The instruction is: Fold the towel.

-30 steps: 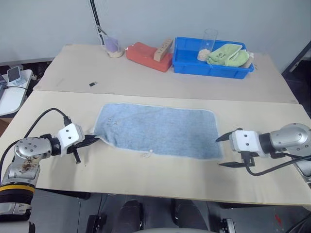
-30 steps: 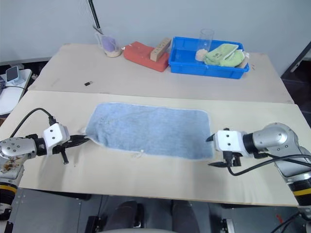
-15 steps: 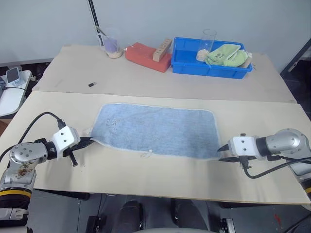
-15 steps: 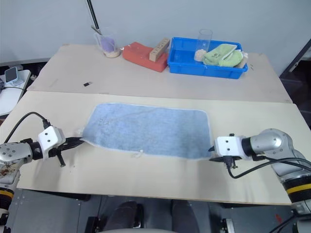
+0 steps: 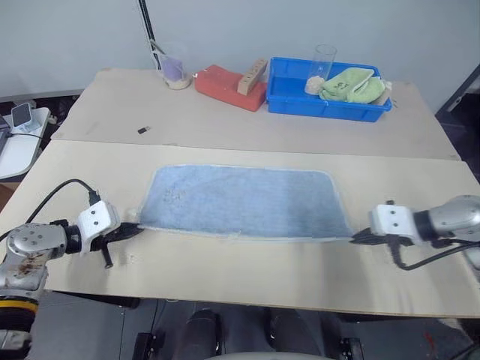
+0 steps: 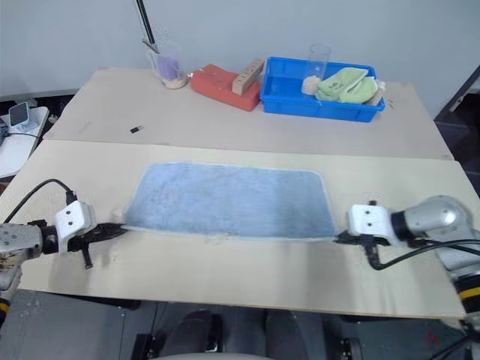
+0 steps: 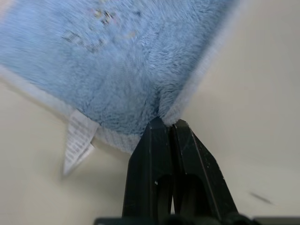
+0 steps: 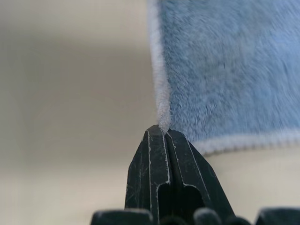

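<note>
Both grippers pinching near corners of light blue rectangular terry towel point(image 5: 241, 201), table centre.
Left gripper point(image 5: 133, 231) clamped at 8 o'clock, right gripper point(image 5: 358, 237) at 4. Soft, limp, light; corner hems look like the best hold.

On the counter point(image 6: 247, 262) the light blue towel point(image 6: 232, 201) lay stretched flat, its near left corner pinched in the left hand point(image 6: 112, 230) and its near right corner in the right hand point(image 6: 340, 237), while a blue tray point(image 6: 319, 105) holding a green cloth point(image 6: 345, 84) stood farther back.
</note>
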Controlling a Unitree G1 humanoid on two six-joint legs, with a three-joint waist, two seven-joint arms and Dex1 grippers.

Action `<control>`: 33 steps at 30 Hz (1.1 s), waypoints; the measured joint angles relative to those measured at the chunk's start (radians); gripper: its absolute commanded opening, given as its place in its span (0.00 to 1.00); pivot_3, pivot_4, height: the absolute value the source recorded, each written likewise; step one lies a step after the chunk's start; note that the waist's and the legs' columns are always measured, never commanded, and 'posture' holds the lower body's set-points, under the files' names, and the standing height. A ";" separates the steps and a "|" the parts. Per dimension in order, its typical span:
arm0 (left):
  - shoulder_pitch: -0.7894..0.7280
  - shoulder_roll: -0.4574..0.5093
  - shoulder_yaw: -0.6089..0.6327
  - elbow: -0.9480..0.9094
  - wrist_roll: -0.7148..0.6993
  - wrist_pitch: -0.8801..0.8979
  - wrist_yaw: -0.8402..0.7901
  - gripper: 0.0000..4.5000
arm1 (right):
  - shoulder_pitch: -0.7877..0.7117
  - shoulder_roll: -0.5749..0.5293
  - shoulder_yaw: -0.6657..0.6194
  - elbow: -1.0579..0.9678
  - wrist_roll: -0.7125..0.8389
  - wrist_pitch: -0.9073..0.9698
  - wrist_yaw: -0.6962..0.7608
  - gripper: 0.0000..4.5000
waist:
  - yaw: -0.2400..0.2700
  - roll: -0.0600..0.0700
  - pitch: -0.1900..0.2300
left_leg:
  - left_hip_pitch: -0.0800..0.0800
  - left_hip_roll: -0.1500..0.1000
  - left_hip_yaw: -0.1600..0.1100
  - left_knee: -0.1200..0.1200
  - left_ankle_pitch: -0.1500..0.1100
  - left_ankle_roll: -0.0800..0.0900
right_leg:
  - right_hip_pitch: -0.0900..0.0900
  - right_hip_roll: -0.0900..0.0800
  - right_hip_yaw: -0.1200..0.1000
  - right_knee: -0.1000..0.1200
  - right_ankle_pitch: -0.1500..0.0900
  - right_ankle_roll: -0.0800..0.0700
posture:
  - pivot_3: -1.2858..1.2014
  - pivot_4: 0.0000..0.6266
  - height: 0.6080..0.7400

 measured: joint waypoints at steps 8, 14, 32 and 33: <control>0.022 0.020 0.000 -0.046 -0.039 0.129 -0.071 0.00 | 0.105 -0.054 -0.049 -0.097 0.105 0.180 0.066 0.01 | 0.000 0.000 0.000 | 0.001 0.000 0.000 0.001 0.000 0.000 | 0.000 0.001 0.000 0.001 -0.001 0.001 | 0.52 0.24 0.80; -0.141 0.013 0.001 0.004 -0.081 0.271 -0.067 0.00 | -0.057 0.012 -0.041 -0.084 0.127 0.370 0.026 0.01 | 0.000 0.000 0.000 | 0.000 0.000 0.000 0.001 0.000 0.000 | 0.000 0.002 0.000 0.001 -0.001 0.000 | 0.52 0.24 0.80; -0.623 -0.061 -0.144 0.361 0.042 0.435 -0.081 0.00 | -0.470 0.195 0.066 0.310 0.032 0.555 -0.055 0.01 | -0.009 0.000 0.000 | -0.008 -0.003 -0.001 0.001 0.000 0.000 | -0.007 0.002 0.000 0.003 0.000 0.000 | 0.52 0.24 0.80; -0.601 -0.043 -0.149 0.334 0.042 0.428 -0.111 0.00 | -0.452 0.179 0.058 0.278 0.044 0.561 -0.037 0.01 | -0.009 0.000 0.000 | -0.011 -0.003 -0.001 0.002 0.000 0.000 | -0.011 0.002 0.000 0.009 0.001 0.000 | 0.52 0.24 0.80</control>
